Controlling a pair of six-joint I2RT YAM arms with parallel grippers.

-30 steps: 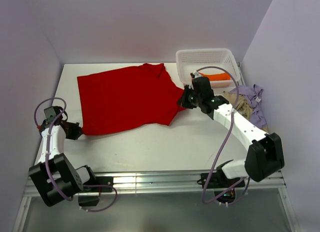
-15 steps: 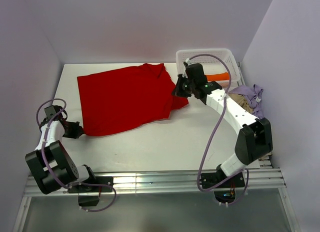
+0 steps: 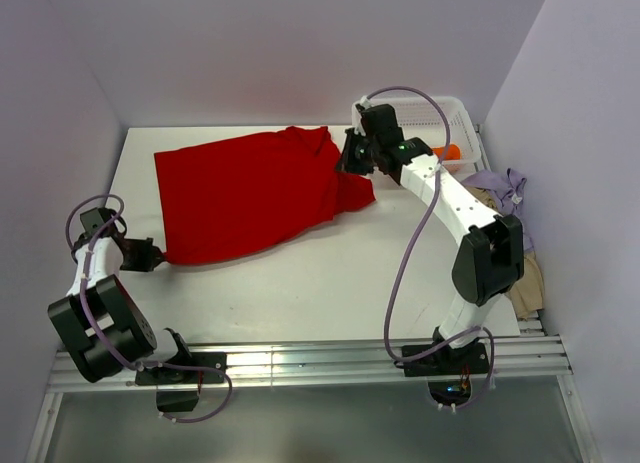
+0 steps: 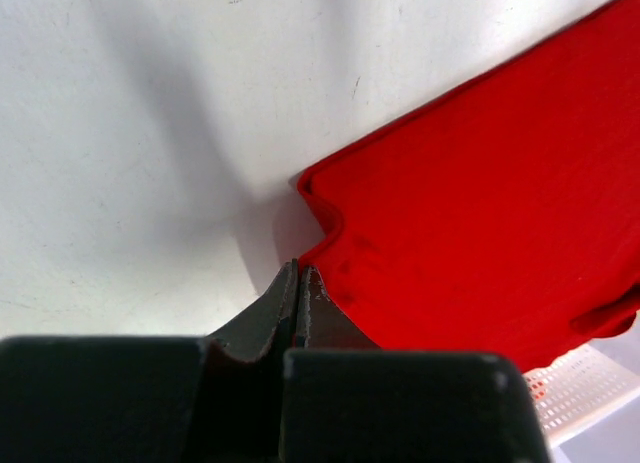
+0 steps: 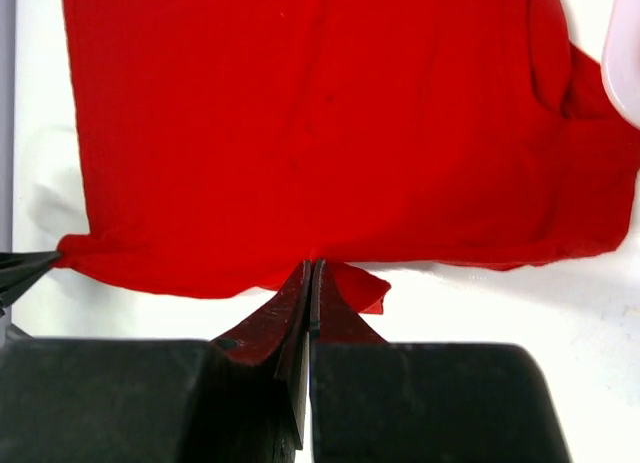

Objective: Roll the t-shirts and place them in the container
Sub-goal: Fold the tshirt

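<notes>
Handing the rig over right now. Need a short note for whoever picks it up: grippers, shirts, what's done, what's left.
Grippers: the left gripper is shut, pinching the near-left hem corner of the red t-shirt. The right gripper is shut on the same shirt's right edge, beside the basket.
Things: the red t-shirt lies spread on the table, unrolled. The orange t-shirt is in the basket. The lavender t-shirt and beige t-shirt are heaped at the table's right edge.
Done: the orange one is rolled.
Left: roll the red one, then the lavender and beige ones.
</notes>
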